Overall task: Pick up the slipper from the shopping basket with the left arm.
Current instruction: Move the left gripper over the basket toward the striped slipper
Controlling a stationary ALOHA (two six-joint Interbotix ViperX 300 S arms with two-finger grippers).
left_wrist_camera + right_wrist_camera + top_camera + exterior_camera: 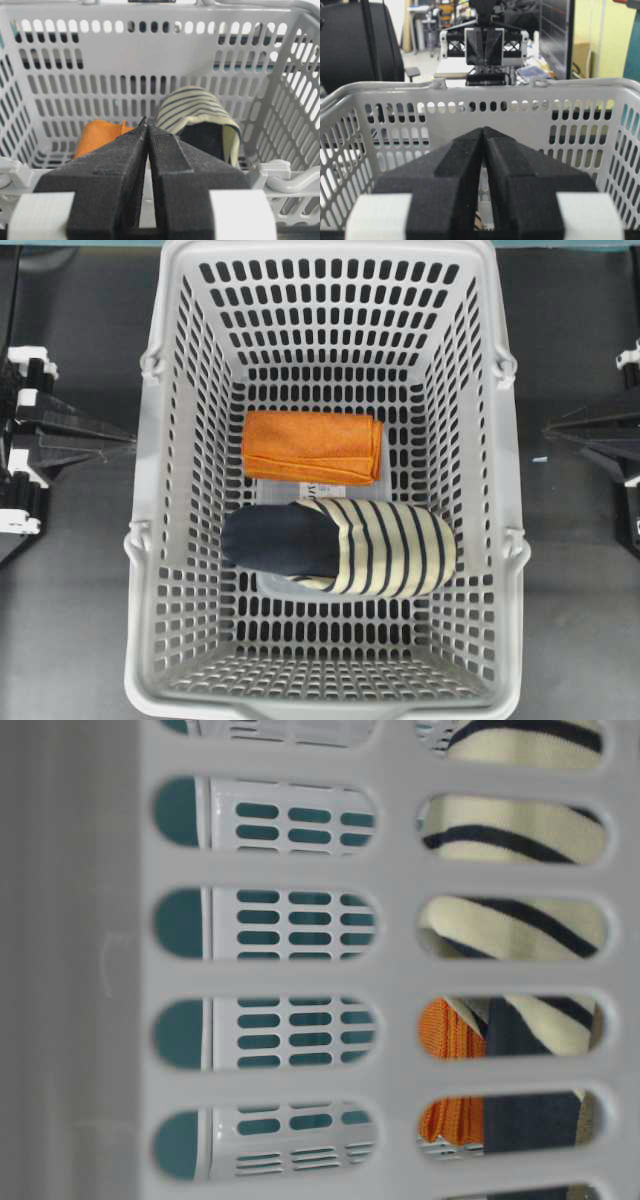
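Overhead view: shopping basket [150,540] fills the centre of the frame, top to bottom. Inside it, on the floor, the slipper [345,548] lies crosswise at mid-frame, toe toward the right wall. Folded cloth [312,447] lies just above it in the frame, edges near or touching; cannot tell which. Left gripper [125,437] sits outside the left wall, right gripper [550,430] outside the right wall, both level with the cloth.

Both arms are black, each with wedge-shaped foam-textured jaws tapering to points and white blocks behind.
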